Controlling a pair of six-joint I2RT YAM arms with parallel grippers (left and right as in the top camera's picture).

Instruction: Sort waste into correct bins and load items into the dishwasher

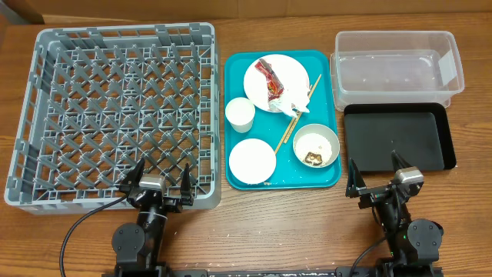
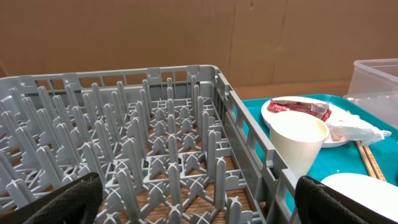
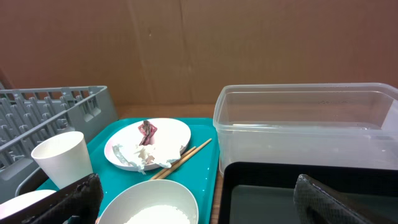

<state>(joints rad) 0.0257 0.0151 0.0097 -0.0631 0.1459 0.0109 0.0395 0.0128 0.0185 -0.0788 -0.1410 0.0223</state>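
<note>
Both jaws spread, empty; we would send the right jaws ahead-left to pinch the wrapper (image 1: 270, 80) high, sparing the plate (image 1: 290, 68).

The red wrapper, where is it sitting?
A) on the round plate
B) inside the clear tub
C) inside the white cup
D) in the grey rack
A: the red-and-white wrapper lies on the round plate, which sits on the teal tray.
</note>
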